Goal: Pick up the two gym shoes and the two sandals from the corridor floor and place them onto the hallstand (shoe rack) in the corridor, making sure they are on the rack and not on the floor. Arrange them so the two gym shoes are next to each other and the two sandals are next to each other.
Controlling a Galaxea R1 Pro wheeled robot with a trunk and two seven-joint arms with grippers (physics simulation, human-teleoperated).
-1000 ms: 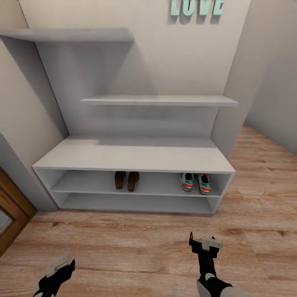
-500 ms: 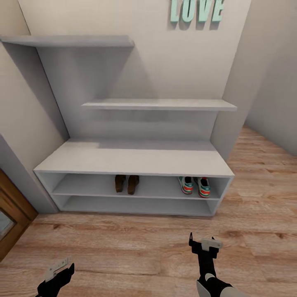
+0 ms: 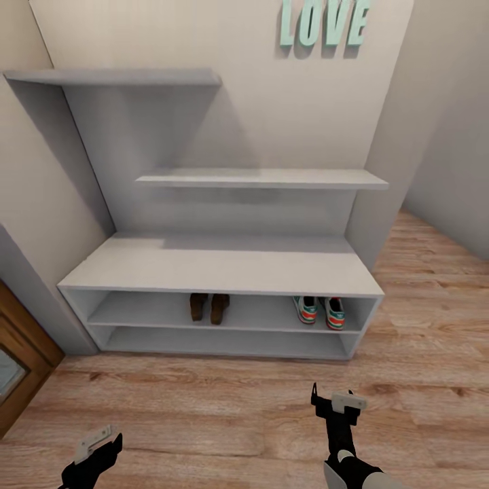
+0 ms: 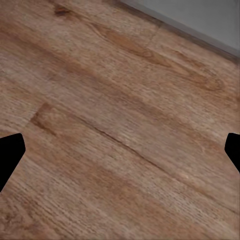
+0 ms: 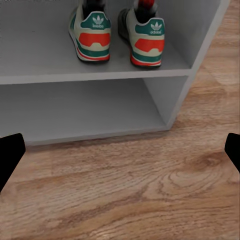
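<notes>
Gym shoes (image 3: 320, 311) paired, heels outward, on hallstand (image 3: 224, 270) upper tier, straight ahead of right gripper (image 3: 334, 402); sandals (image 3: 208, 307) paired on the same tier, well apart from both grippers. Left gripper (image 3: 95, 441) low over corridor floor (image 3: 224, 401). Both spread wide, empty. Lower tier empty; task judged complete.

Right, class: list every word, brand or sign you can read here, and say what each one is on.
"LOVE": mint-green block letters mounted on the beige wall above the white-grey hallstand.
"adidas": under a trefoil logo on the teal heel tabs of the white gym shoes, very small and blurred, barely legible.
</notes>
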